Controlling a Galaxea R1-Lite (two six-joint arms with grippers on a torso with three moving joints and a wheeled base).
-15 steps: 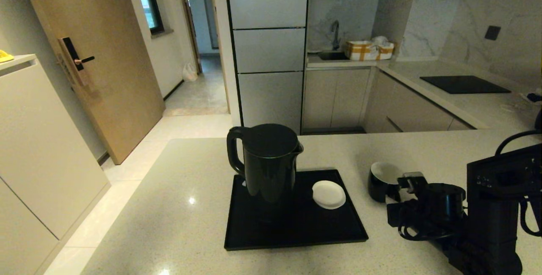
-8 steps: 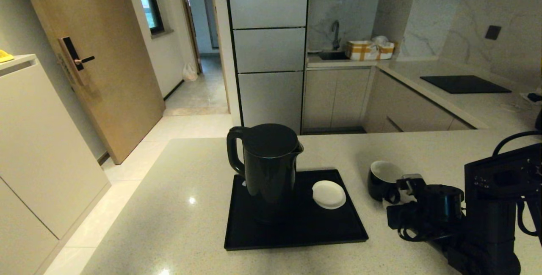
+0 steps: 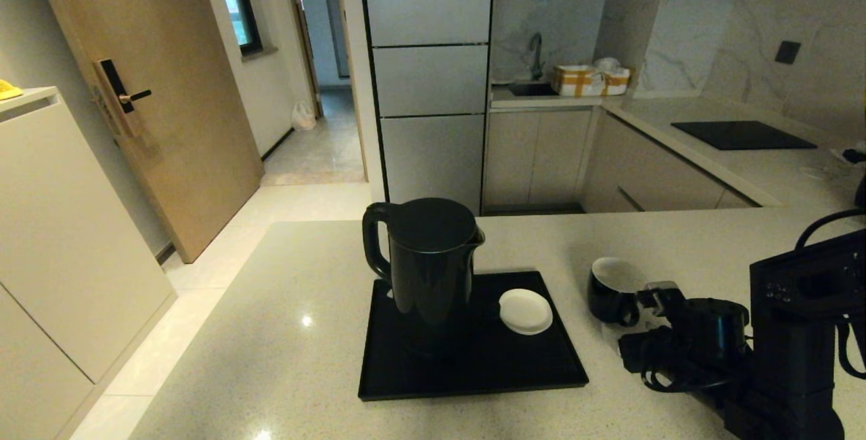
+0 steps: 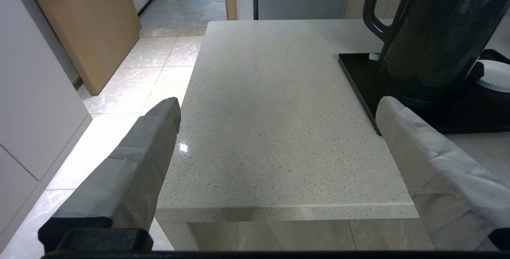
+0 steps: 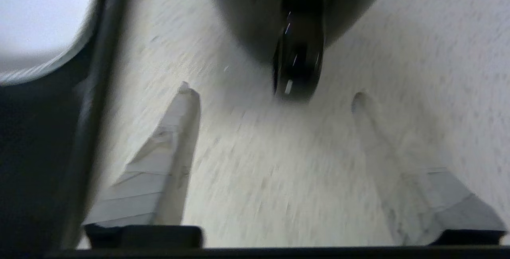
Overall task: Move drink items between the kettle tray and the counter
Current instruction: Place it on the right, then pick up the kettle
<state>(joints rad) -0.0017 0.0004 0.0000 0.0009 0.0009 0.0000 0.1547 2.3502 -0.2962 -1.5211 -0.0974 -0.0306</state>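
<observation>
The black kettle [image 3: 429, 271] stands on the left half of the black kettle tray [image 3: 473, 372], which lies on the beige speckled counter [image 3: 304, 304]. The small black cup [image 3: 609, 288], white inside, sits on the counter just right of the tray. My right gripper [image 3: 651, 296] is right beside it, open; the cup's handle [image 5: 297, 63] lies just beyond its fingertips [image 5: 187, 95], with nothing between them. In the left wrist view my left gripper [image 4: 277, 105] hangs open off the counter's near edge, left of the kettle [image 4: 434, 32] and the tray [image 4: 358, 75].
A white saucer [image 3: 525, 311] rests on the tray's right half, next to the kettle. A black cooktop panel [image 3: 743, 134] is set in the far right worktop, with a sink and boxes [image 3: 588, 80] behind. The counter's left edge drops to tiled floor [image 3: 203, 271].
The right gripper has opened off the cup's handle and drawn back a little towards me. The cup stays on the counter; kettle, tray and saucer have not moved.
</observation>
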